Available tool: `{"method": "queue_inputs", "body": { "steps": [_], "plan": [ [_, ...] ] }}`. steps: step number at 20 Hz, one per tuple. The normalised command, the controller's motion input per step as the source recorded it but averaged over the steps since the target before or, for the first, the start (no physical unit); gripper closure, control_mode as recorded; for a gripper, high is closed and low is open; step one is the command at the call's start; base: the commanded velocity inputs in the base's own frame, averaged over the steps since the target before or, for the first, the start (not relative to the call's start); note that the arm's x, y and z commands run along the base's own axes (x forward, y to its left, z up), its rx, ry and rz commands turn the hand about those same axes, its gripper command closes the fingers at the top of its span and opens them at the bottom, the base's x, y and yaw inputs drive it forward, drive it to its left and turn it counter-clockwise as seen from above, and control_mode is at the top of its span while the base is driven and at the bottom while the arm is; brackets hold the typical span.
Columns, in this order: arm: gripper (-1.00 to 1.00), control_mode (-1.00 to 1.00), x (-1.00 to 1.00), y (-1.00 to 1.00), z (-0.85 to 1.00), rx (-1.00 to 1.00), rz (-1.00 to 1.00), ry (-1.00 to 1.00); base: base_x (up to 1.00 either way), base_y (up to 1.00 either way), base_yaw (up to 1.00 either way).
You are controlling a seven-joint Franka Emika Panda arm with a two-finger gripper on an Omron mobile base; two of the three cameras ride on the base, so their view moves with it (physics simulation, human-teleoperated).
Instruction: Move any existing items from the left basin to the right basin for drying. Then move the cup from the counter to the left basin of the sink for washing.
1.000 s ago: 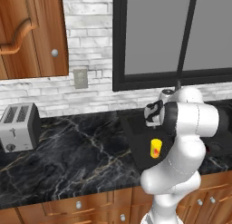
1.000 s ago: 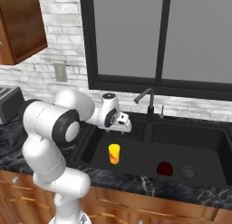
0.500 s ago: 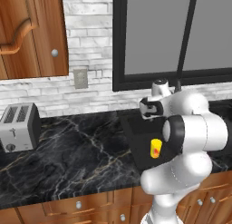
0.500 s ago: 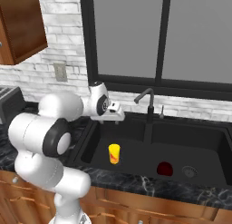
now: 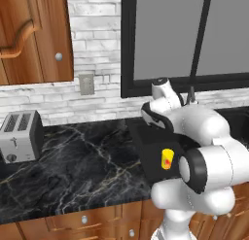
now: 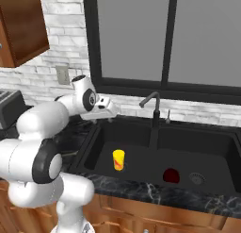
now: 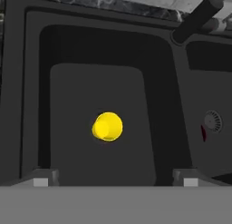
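From the left base view we see the yellow cup standing upright in the left basin, below the raised arm.

In the right base view the gripper hangs above the sink's left rim, well above the cup; the dark red object lies in the right basin beside the drain.

Through the hand view our jaws stand wide apart, holding nothing, the cup centred between them far below.
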Motion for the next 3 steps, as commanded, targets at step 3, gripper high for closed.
{"method": "queue_inputs", "body": {
  "steps": [3],
  "plan": [
    [-1.00, -1.00, -0.38, 0.60, 0.36, -0.12, 0.00, 0.00, 0.00, 0.00, 0.00]
  ]
}}
